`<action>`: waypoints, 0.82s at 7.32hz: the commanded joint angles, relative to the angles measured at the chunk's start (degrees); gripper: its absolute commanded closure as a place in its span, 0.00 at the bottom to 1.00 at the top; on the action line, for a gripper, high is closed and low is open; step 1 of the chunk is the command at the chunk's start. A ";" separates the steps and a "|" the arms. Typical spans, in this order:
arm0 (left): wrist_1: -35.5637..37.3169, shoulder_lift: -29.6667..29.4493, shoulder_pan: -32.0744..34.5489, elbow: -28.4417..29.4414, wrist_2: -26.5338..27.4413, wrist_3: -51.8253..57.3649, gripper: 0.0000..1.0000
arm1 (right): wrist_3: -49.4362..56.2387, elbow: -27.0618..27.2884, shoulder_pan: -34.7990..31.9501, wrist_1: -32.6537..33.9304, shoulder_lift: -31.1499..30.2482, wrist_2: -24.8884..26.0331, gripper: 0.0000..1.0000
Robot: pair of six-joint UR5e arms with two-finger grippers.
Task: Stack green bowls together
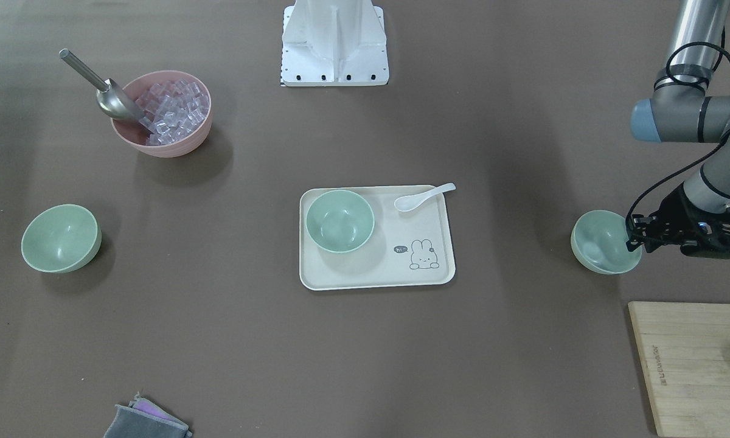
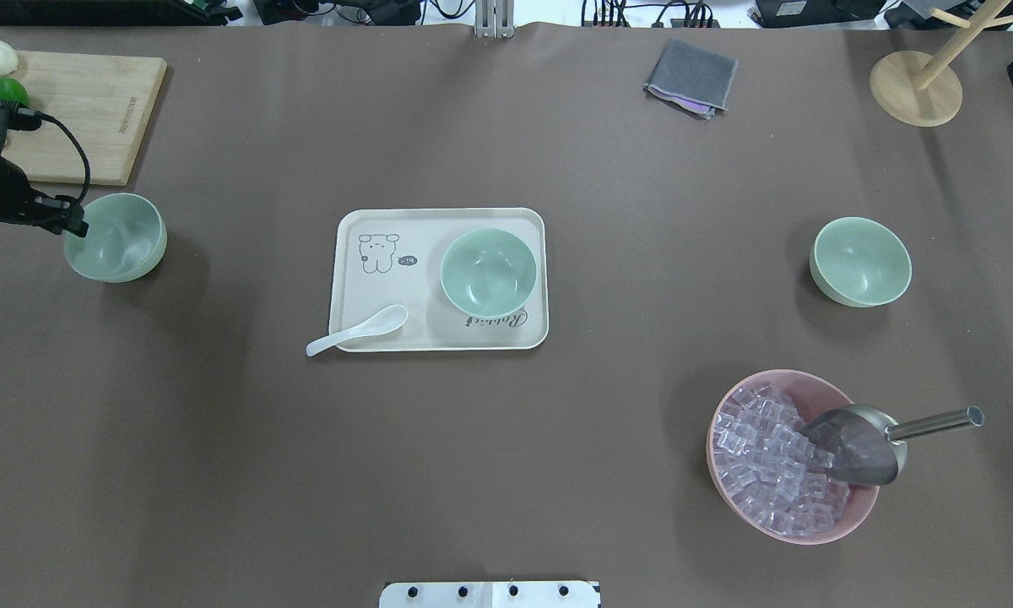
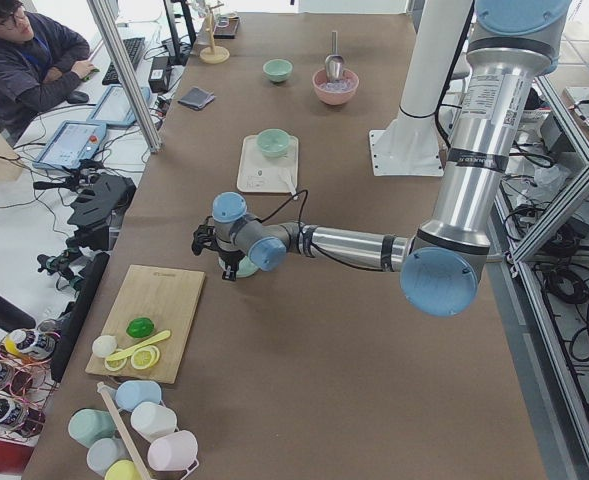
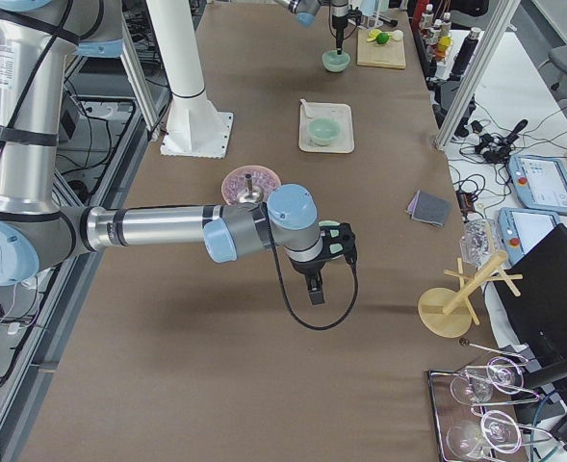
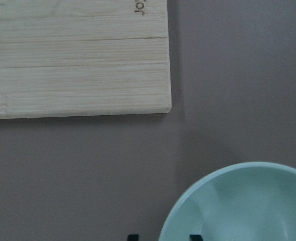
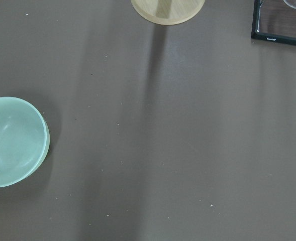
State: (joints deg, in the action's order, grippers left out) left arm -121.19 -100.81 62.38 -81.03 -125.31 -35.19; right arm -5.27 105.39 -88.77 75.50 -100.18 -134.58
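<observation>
Look at the left gripper (image 1: 631,235): open a little, standing over the rim of a green bowl (image 2: 122,241), half inside and half outside, not squeezing. Find this bowl by the left edge of the worktop, just beside the wooden board (image 2: 84,118) in the far left corner. Find the second green bowl (image 2: 488,272) on the tray (image 2: 405,226) in the middle of the worktop, and the third green bowl (image 2: 861,260) near the right edge. Cannot tell open or shut for the right gripper (image 4: 315,294), hanging near that third bowl and seen only from the side.

Now the worries. Gripping just a thin rim, so might slip out and fall if squeezed too softly. Might tip and swing when lifted by one side. Could shove the bowl into the board if shut off-center. Could bump the white spoon (image 2: 363,328) on the way down to the tray. Could land crooked and not sit snug inside the second green bowl. Best to go slow and keep level.
</observation>
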 commanded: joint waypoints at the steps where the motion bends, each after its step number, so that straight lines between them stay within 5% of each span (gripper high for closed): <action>1: -0.10 0.62 -0.07 -0.19 -0.11 0.04 0.64 | 0.00 -0.01 0.00 0.00 -0.02 0.01 0.01; 6: -0.28 0.00 -1.03 0.08 -0.12 -0.05 0.70 | 0.00 -0.01 0.00 -0.35 -0.37 0.10 0.01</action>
State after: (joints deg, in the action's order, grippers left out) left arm -121.45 -100.75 61.59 -81.09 -125.49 -35.34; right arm -5.27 105.38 -88.77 75.22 -100.36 -134.49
